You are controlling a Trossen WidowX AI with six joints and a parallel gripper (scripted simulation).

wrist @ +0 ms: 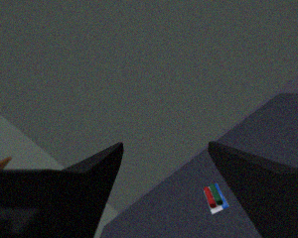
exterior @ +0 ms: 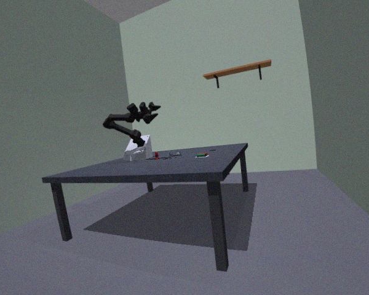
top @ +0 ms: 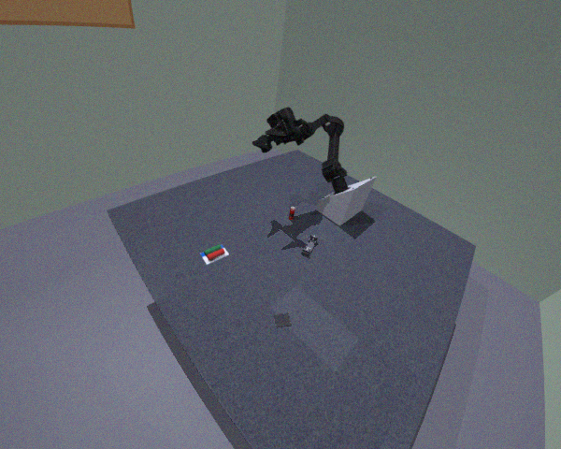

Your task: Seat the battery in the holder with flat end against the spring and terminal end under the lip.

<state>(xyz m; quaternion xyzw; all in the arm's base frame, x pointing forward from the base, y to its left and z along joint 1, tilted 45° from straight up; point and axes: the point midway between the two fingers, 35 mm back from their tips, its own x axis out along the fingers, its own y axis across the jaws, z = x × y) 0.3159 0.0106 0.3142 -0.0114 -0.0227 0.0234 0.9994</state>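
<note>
My gripper [top: 259, 143] [exterior: 155, 112] [wrist: 165, 146] is open and empty, high in the air above the table's far side. A small red cylinder with a grey top [top: 292, 211] [exterior: 156, 155], which looks like the battery, stands upright on the table near the arm's base. A small white tray with a red bar, a green bar and a blue end [top: 214, 253] [exterior: 201, 155] [wrist: 216, 198] lies flat further out; the small grey part near the cylinder looks like the holder. The gripper is far from both.
The dark table [top: 392, 290] [exterior: 146, 173] [wrist: 179, 208] carries the arm's white wedge base [top: 348, 203] [exterior: 140, 149]. A small grey metal part [top: 310, 244] [exterior: 175, 154] lies between cylinder and tray. A dark flat square [top: 282, 320] lies further out. A wooden shelf [exterior: 237, 69] hangs on the wall.
</note>
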